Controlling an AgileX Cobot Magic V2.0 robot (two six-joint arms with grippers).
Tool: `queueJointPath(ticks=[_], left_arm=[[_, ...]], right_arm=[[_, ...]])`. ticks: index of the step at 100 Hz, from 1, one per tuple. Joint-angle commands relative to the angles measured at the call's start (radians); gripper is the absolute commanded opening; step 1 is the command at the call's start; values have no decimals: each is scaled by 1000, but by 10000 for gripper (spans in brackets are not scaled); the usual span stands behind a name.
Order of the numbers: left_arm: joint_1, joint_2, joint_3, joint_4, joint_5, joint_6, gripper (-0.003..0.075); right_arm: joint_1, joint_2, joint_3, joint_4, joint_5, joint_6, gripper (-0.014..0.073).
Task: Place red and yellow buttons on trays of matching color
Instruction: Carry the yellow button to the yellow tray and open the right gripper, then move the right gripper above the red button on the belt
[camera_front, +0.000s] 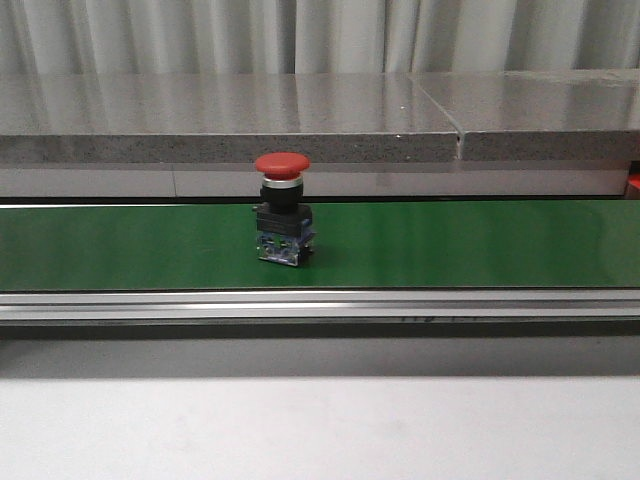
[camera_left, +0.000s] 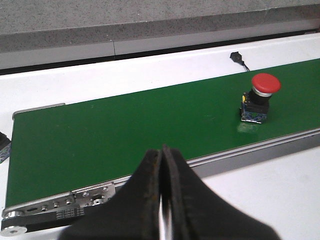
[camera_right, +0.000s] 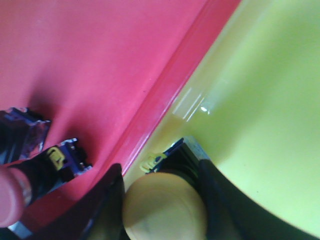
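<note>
The right pincer grips a yellow dome-capped push button low over the glossy yellow plastic tray, just beside the red tray; I'd lower it clear of the shared rim before opening. The left pincer is closed, empty, while a red mushroom-capped button stands on the green conveyor belt

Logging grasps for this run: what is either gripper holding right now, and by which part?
The right gripper holds a yellow button by its cap, over the yellow tray. The left gripper is shut on nothing.
</note>
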Motion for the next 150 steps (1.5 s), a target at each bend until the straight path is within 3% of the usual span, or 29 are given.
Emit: queueJointPath(ticks=[1, 12, 24, 30, 61, 101, 122, 150], left_arm=[[-7, 8, -25, -19, -69, -2, -21], [-7, 8, -25, -19, -69, -2, -21], [-7, 8, -25, -19, -69, -2, -21], [-7, 8, -25, -19, -69, -2, -21], [-7, 8, -25, -19, -69, -2, -21], [-7, 8, -25, -19, -71, -2, -21], [-7, 8, -25, -19, -71, -2, -21], [-7, 8, -25, -19, -71, -2, -21]], right_arm=[[-6, -28, -23, 21, -34, -1, 227], [-5, -15, -23, 21, -34, -9, 274], [-4, -14, -23, 21, -36, -21, 484], [-4, -14, -23, 21, -41, -21, 542], [-4, -64, -23, 10, -33, -21, 541], [25, -284, 17, 6, -15, -34, 541], [131, -390, 17, -2, 8, -54, 541], [350, -504, 17, -46, 18, -63, 541]])
